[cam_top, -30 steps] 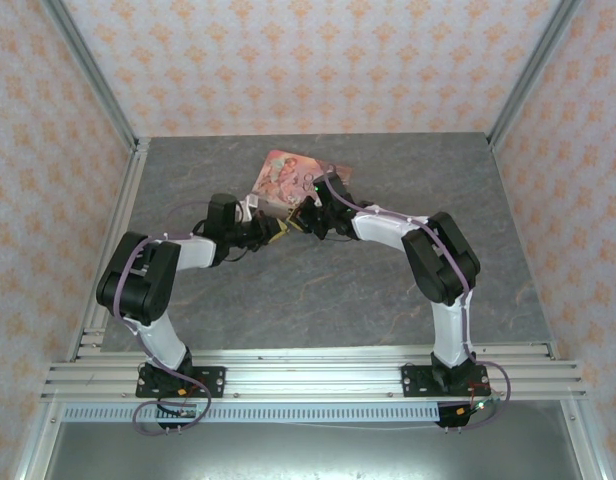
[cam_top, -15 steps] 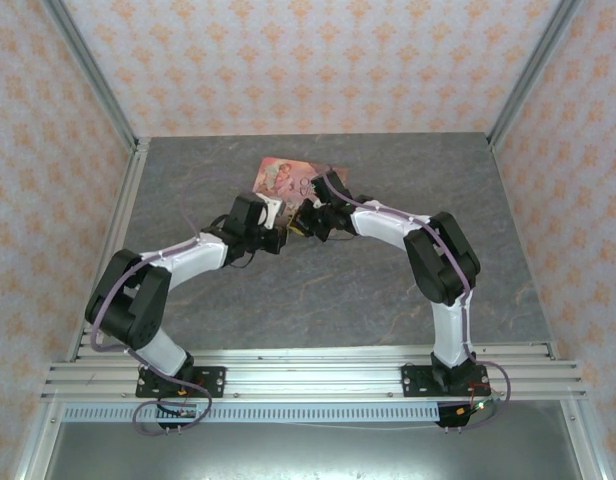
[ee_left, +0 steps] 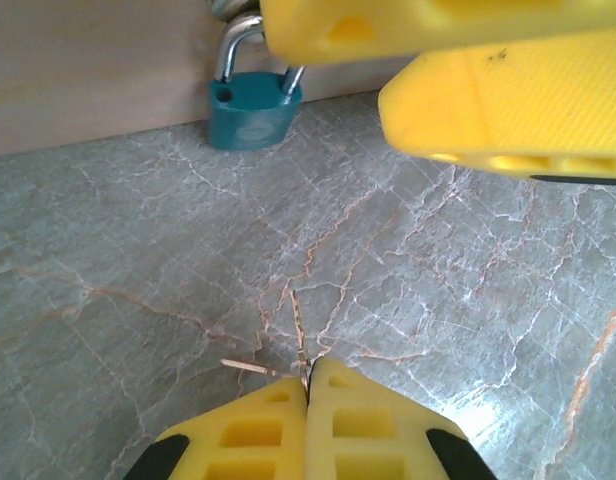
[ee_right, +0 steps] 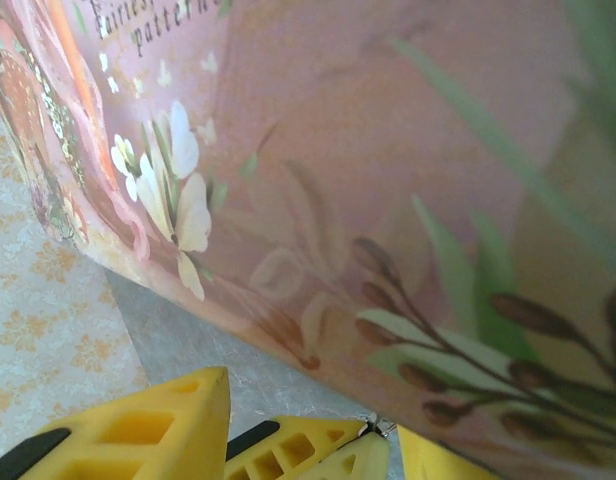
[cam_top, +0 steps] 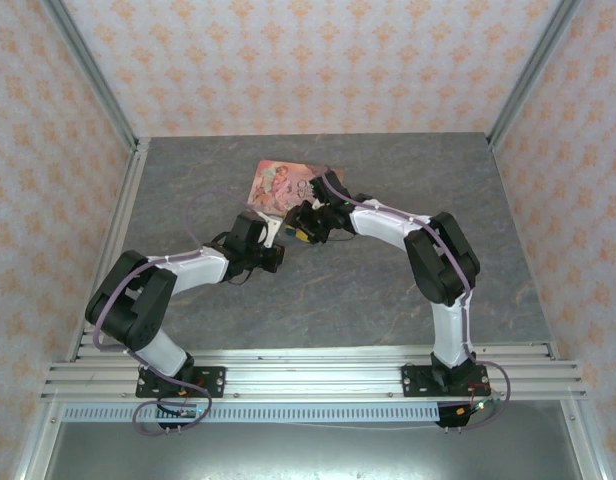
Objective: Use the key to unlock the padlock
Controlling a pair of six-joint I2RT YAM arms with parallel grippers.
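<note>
Arms (cam_top: 188,268) white-and-black, purple cables (cam_top: 100,305) — yellow end effector fingers (ee_left: 248,440).

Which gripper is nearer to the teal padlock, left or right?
The right gripper: its yellow fingers hang right beside the padlock, while the left gripper sits well back from it.

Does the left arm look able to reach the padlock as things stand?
Likely yes. Bare table lies between the left claw, key pinched in its tips, and the padlock; the right claw hangs close by the shackle, but off to one side of that line.
</note>
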